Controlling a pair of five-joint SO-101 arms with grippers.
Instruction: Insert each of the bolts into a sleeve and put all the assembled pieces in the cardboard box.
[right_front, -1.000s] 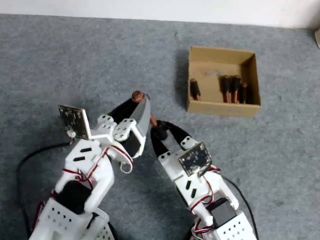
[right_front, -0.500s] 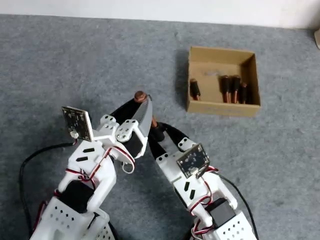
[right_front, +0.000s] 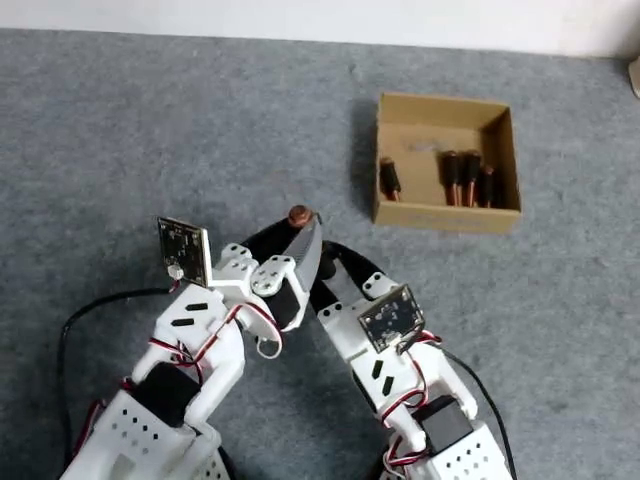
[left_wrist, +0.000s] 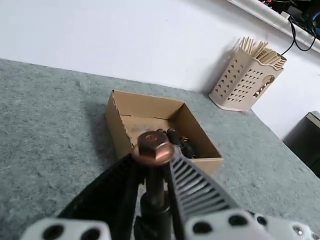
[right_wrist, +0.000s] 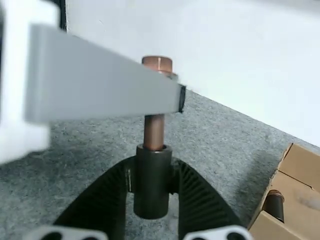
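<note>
My left gripper (left_wrist: 154, 172) is shut on a copper bolt (left_wrist: 154, 160), gripping its shank just under the hex head (right_front: 299, 214). The bolt's lower end sits inside the mouth of a black sleeve (right_wrist: 151, 180), which my right gripper (right_wrist: 151, 187) is shut on and holds upright. In the high view both grippers meet in the middle of the mat, left gripper (right_front: 300, 235) just above the right gripper (right_front: 322, 272). The cardboard box (right_front: 445, 216) lies farther back to the right and holds several assembled pieces (right_front: 465, 176).
Grey carpet (right_front: 150, 130) covers the work area, with a white wall behind. A beige perforated holder with sticks (left_wrist: 245, 75) stands by the wall past the box. The left arm's grey finger (right_wrist: 100, 90) crosses in front of the right wrist camera.
The left gripper with the bolt has shifted right and toward the right gripper, bringing the bolt over the sleeve and into its mouth. The right arm has barely moved.
</note>
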